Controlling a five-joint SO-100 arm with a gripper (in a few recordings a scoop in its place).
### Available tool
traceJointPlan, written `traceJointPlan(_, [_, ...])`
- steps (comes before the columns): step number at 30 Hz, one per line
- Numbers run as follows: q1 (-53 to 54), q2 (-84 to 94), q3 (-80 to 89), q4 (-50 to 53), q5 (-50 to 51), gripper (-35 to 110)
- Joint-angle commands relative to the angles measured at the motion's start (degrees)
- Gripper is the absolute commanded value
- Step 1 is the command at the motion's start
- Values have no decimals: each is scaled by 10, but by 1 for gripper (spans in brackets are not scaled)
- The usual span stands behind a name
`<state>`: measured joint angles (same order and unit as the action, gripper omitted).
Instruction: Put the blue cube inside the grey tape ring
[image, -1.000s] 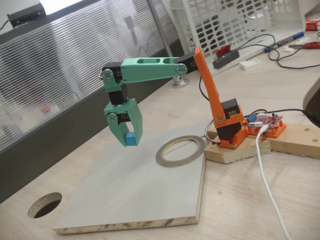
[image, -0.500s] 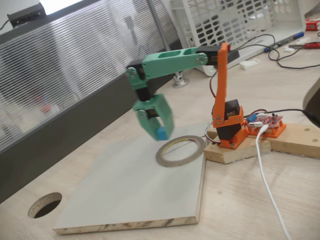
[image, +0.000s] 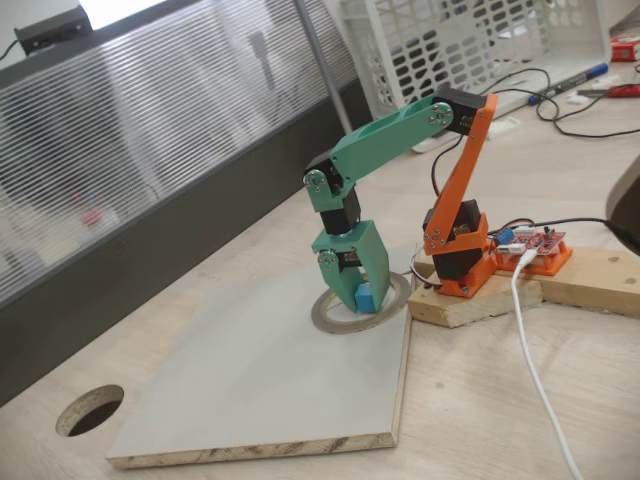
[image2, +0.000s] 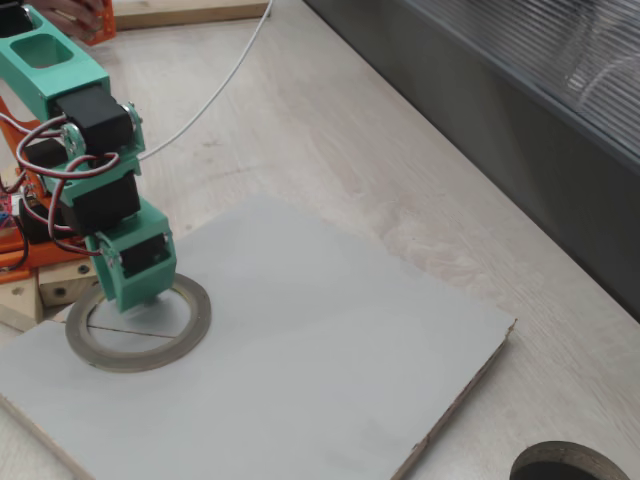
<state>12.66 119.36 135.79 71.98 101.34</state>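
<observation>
— Two fixed views. What lies nearest the camera?

— At the lower left of one fixed view, a round dark hole cut through the wooden tabletop (image: 90, 410); in the other it sits at the lower right corner (image2: 565, 464). Just past it lies a flat pale grey board with a raw chipboard edge (image: 250, 380), which fills the lower middle of both frames (image2: 330, 350).

— And on the board?

— The wide, thin grey tape ring with a pale inner edge (image: 330, 318) lies flat near the board's far right corner; in the other view it is at the left, middle height (image2: 195, 310).

— Where is the arm's tip?

— The teal two-finger gripper (image: 362, 300) points down into the ring's opening, in the middle of the frame. In the other view its tip (image2: 140, 295) stands over the ring's upper inner edge.

— Open or closed?

— Closed narrow on the tiny sky-blue cube (image: 368, 297), which shows between the jaw tips, low over the ring's inside. Whether the cube touches the board, I cannot tell.

— Farther back?

— One orange arm base (image: 455, 250) on a pale wooden block (image: 470, 305) at the right, just beside the board's corner, with a white cable (image: 530, 350) running toward the lower right. Beyond, at the top, a white perforated plastic basket (image: 470, 40).
</observation>
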Motion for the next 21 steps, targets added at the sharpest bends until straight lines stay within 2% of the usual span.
traceJointPlan(1, [6,18,2,-3,6,2])
traceJointPlan(11, [9,18,-6,-4,6,2])
traceJointPlan(16, [58,18,-6,-4,6,2])
traceJointPlan(21, [57,17,-6,-4,6,2])
